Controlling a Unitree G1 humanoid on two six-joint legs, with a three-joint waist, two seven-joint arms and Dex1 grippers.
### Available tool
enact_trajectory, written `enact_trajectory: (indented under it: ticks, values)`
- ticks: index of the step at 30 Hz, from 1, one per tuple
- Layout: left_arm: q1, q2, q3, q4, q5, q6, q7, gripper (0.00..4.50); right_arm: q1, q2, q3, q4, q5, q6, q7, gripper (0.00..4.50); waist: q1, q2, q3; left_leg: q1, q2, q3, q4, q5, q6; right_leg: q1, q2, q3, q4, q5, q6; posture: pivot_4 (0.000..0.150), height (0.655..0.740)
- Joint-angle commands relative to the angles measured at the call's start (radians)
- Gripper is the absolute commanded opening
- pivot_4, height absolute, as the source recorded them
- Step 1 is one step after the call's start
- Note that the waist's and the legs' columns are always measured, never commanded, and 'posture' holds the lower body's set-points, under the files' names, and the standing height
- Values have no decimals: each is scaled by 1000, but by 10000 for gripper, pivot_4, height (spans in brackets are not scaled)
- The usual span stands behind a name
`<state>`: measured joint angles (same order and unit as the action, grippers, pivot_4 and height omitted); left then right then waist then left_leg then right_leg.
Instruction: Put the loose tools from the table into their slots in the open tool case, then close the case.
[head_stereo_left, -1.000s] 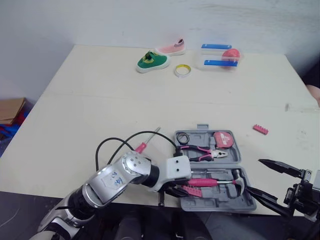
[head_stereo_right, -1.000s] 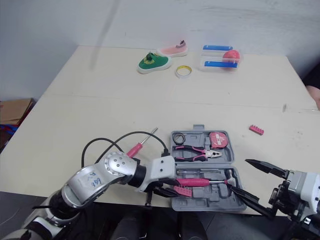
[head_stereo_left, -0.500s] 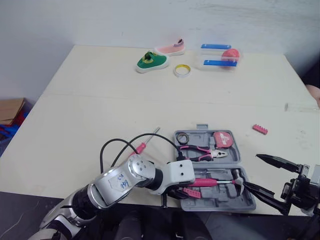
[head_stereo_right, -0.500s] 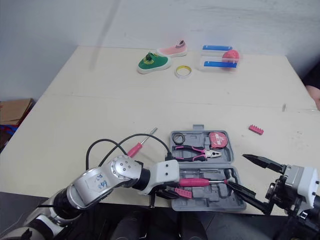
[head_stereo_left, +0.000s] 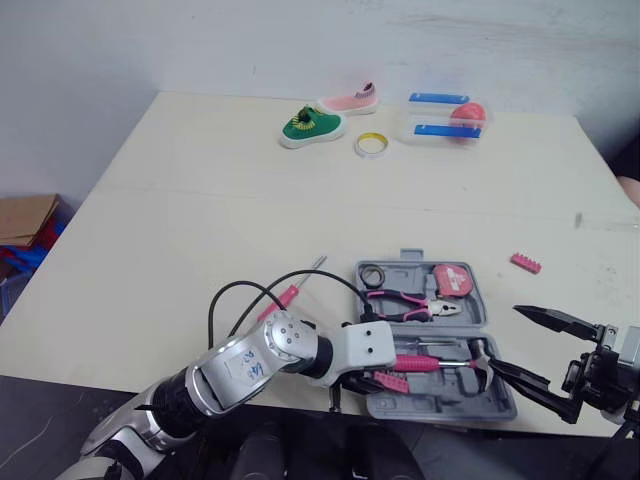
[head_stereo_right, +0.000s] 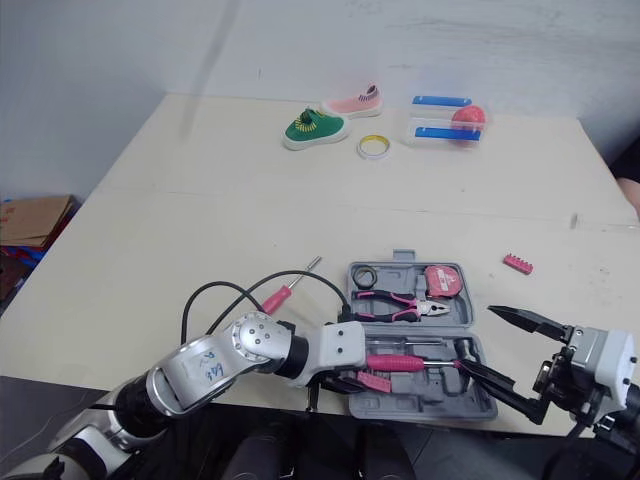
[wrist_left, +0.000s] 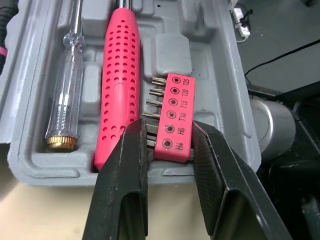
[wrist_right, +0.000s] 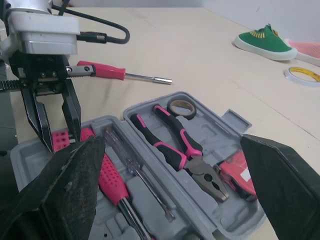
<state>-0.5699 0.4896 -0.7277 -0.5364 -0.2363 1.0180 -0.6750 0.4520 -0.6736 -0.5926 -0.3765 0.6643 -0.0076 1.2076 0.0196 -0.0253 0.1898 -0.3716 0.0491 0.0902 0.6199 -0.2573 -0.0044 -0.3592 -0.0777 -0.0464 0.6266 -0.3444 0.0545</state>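
The open grey tool case (head_stereo_left: 402, 255) lies near the table's front edge. It holds pink-handled pliers (head_stereo_left: 405, 302), a pink tape measure (head_stereo_left: 450, 279), a black tape roll (head_stereo_left: 373, 274), a clear screwdriver (wrist_left: 65, 100) and a pink-handled hammer (wrist_left: 120, 85). My left gripper (head_stereo_left: 385, 380) is at the case's near-left corner, shut on a pink bit holder (wrist_left: 172, 117) that lies over the tray beside the pink handle. A pink-handled screwdriver (head_stereo_left: 285, 293) lies on the table left of the case. A small pink bit strip (head_stereo_left: 525, 263) lies to its right. My right gripper (head_stereo_left: 503, 338) hovers open at the case's right end.
At the table's far side are a green shoe (head_stereo_left: 312, 127), a pink shoe (head_stereo_left: 350, 101), a yellow tape roll (head_stereo_left: 371, 145) and a clear box with blue lids (head_stereo_left: 445, 116). A black cable (head_stereo_left: 240, 295) loops from my left arm over the loose screwdriver.
The camera has shifted a little. My left gripper stays at the case's near-left corner with the bit holder. The right gripper has drifted slightly, still open.
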Motion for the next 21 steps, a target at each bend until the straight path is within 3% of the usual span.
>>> enact_trajectory:
  ticks: [1, 8, 12, 17, 21]
  values:
    - [-23, 63, 1, 81, 87, 30, 41, 6199, 4, 14, -8, 25, 0, -46, 21, 45000, -1, 1, -1, 0, 0, 0, 0, 0, 0, 0, 0, 0, 0, 0, 0, 1500, 7400]
    - [-36, 54, -9, 93, 85, 20, 37, 6199, 2, 31, 0, 53, -12, -84, 31, 45000, -1, 4, -3, 0, 0, 0, -1, 0, 0, 0, 0, 0, 0, 0, 0, 1500, 7400]
    - [-51, -13, -6, 137, 86, 10, 54, 6199, 4, 41, 3, 40, -10, -89, 15, 45000, 6, 6, -4, 0, -1, 0, 0, 0, 1, 0, -1, 0, -1, 0, 0, 1500, 7400]
    - [-52, 8, 1, 137, 102, -25, 36, 6199, 13, 41, 8, -5, -8, -74, -17, 45000, 5, 7, -4, -2, -2, 0, 0, -2, 3, 1, -2, 0, -5, 0, -1, 1500, 7400]
    - [-60, 29, 39, 98, 85, -86, 5, 24498, 17, 40, 16, -32, -9, -66, -44, 45000, 3, 7, -4, -2, -1, 0, 0, -2, 3, 0, -2, 0, -5, 0, -1, 1500, 7400]
